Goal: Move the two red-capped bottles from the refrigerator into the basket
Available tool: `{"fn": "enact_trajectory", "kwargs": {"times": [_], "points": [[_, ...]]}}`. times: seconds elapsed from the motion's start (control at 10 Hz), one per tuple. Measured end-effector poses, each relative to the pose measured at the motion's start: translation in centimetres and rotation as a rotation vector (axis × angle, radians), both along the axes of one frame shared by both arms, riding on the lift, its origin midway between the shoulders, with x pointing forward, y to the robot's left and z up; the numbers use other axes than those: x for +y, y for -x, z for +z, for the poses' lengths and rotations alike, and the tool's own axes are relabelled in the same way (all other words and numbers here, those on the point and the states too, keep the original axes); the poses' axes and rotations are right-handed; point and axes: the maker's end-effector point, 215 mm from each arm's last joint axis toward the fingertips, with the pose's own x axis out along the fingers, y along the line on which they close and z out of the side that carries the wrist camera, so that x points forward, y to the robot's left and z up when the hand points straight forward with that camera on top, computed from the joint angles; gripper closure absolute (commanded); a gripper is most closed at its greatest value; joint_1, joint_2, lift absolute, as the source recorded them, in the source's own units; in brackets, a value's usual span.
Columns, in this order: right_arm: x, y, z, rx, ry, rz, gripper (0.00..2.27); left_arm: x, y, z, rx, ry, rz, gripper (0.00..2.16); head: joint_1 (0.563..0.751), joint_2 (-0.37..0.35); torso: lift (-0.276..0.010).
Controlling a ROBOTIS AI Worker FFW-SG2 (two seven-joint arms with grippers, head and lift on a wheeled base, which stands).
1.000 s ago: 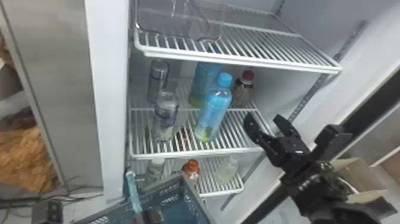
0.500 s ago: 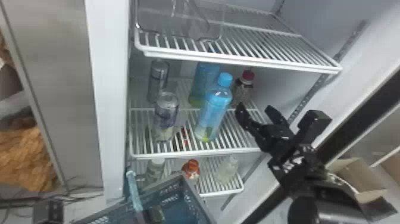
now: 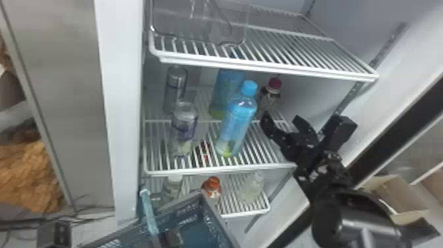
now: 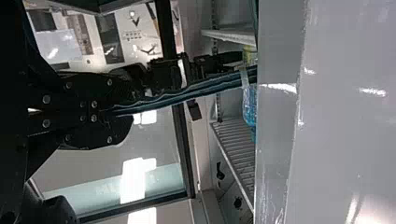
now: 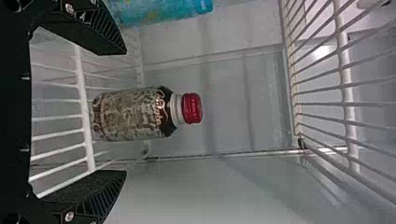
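- The blue-capped bottle [image 3: 239, 122] is standing upright on the middle wire shelf [image 3: 260, 167], with a blue bottle [image 3: 226, 85] standing just behind it.
- Two silver cans [image 3: 184, 122] [image 3: 175, 87] are standing to its left.
- The red-capped bottle [image 3: 270, 95] is standing behind it to the right, its lower left side being partly covered by it.
- Below it, a bottle with an orange-red cap [image 3: 213, 182] is standing between a white-capped bottle [image 3: 172, 188] and a clear bottle [image 3: 252, 188].
- To its right, the right pincer [image 3: 284, 121] is spreading its fingers, empty, facing the red-capped bottle.
- Below it, a blue strip-like part of the basket [image 3: 219, 217] is showing, while the left pincer is shut, empty.
- Compared with a second ago, the right pincer is sitting nearer the blue-capped bottle, while the bottles are staying put.
- Above it, an upper wire shelf [image 3: 263, 62] is carrying a clear plastic bin [image 3: 197, 23].
- Far right of it, an open cardboard box [image 3: 392, 194] is lying outside the refrigerator; cables [image 3: 85, 216] are trailing to its lower left.
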Motion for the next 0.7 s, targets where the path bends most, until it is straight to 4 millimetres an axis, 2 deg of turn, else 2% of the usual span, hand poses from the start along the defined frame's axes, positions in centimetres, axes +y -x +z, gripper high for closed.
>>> {"fn": "enact_trajectory", "kwargs": {"times": [0.3, 0.7], "points": [[-1.0, -2.4, -0.2, 0.007, 0.003, -0.014, 0.10, 0.0, 0.1, -0.1, 0.004, 0.001, -0.001, 1.17, 0.695, -0.350, 0.000], [-0.9, -5.0, -0.9, 0.026, -0.007, -0.006, 0.10, 0.1, 0.3, -0.2, 0.006, -0.003, -0.008, 1.17, 0.695, -0.350, 0.000]]}}
